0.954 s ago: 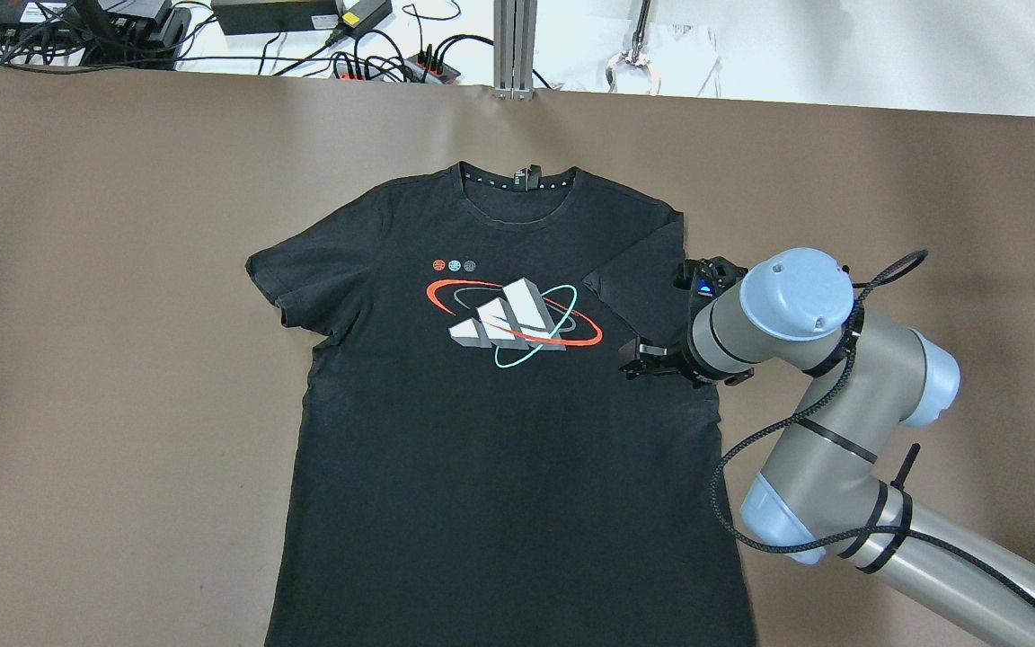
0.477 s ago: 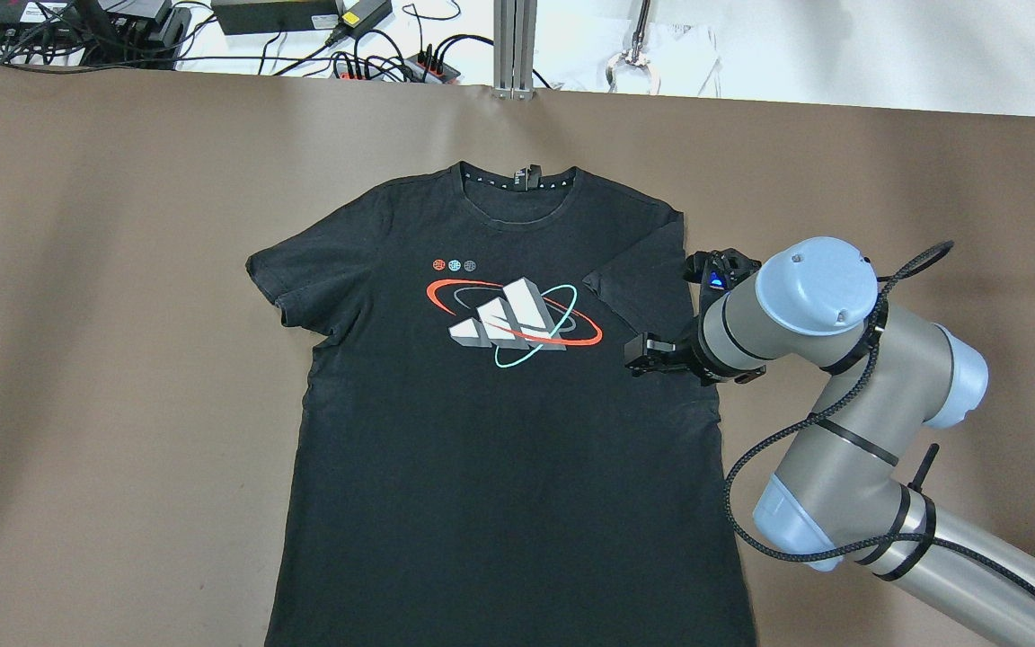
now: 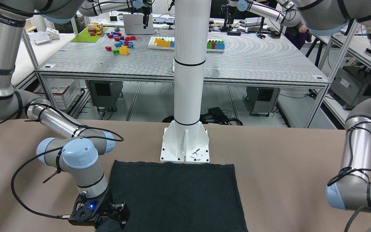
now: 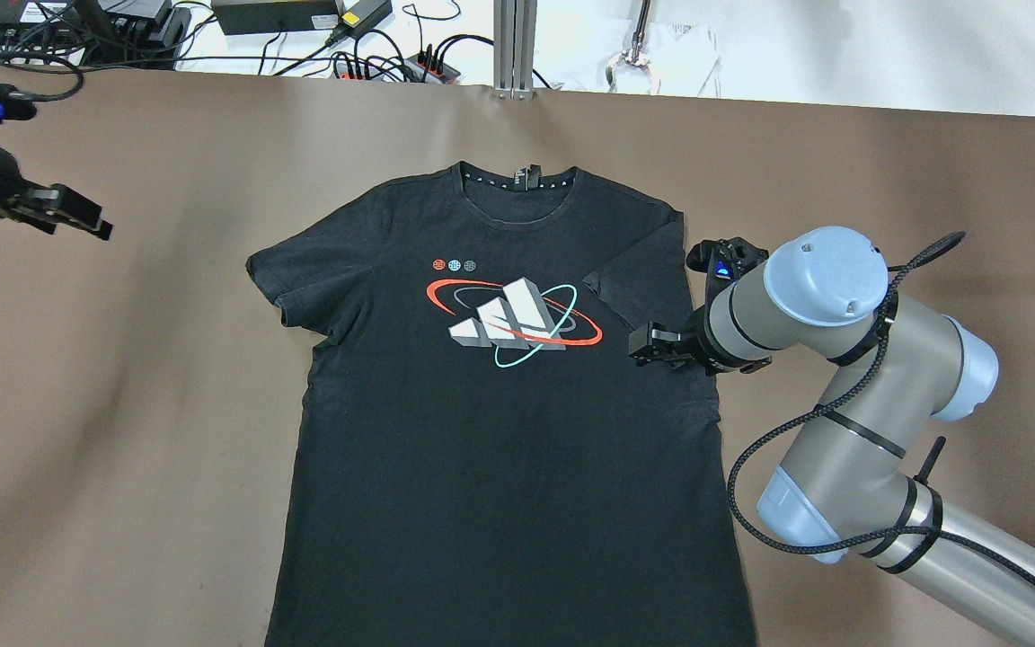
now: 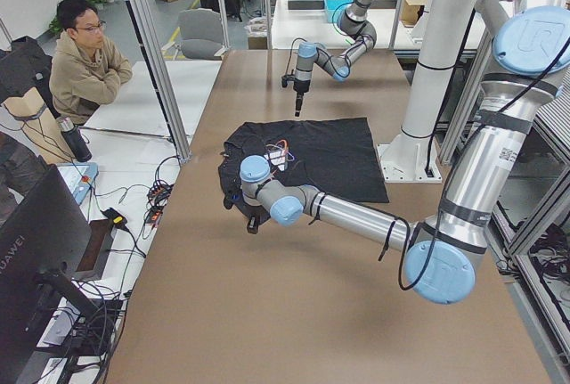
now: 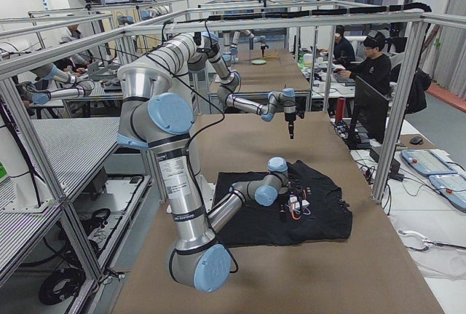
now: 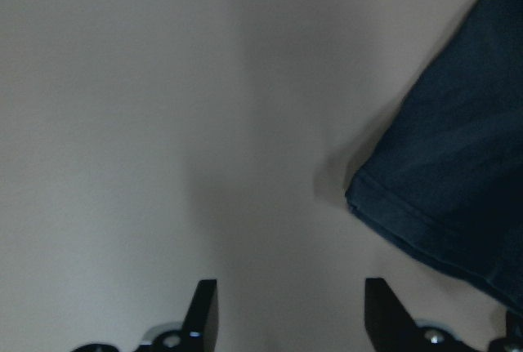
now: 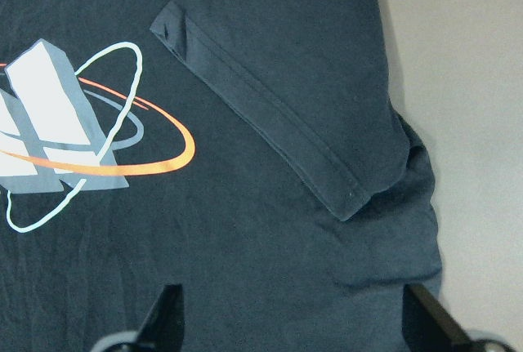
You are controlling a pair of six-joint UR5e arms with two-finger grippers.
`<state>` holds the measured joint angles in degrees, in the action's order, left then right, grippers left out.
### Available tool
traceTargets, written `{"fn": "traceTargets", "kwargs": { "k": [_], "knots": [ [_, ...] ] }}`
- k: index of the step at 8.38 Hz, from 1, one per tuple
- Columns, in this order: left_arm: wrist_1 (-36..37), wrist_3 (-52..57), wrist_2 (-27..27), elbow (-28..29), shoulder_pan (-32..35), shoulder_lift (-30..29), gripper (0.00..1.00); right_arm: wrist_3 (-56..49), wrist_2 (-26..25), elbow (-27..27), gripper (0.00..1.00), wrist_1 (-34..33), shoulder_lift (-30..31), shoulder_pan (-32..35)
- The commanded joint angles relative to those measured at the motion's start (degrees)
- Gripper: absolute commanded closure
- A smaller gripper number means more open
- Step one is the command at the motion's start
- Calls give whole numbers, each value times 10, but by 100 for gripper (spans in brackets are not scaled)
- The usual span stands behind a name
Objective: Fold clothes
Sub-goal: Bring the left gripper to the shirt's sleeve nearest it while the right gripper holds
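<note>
Black T-shirt [image 4: 499, 431] lies flat, front up, at the centre of the overhead view on the brown table [image 4: 122, 449]. Collar points toward the top edge; printed logo [image 4: 513, 323] is exposed. The sleeve [image 4: 639, 283] at centre right is folded inward over the chest. Right gripper [image 4: 650, 347] hangs above the shirt just below that folded sleeve, fingers set wide apart, holding nothing. Left gripper [image 4: 77, 214] is at upper left over bare table, apart from the shirt, fingers likewise spread and empty
</note>
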<state>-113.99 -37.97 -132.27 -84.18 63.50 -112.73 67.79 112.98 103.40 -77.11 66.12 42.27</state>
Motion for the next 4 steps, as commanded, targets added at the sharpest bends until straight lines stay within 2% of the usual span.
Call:
{"fn": "traceTargets", "kwargs": {
  "k": [1, 4],
  "knots": [
    [-90, -31, 3, 135, -38, -86, 50, -1, -5, 0, 6, 2, -2, 18],
    [-119, -52, 18, 175, -62, -105, 58, 1, -6, 0, 6, 2, -5, 18]
  ]
}}
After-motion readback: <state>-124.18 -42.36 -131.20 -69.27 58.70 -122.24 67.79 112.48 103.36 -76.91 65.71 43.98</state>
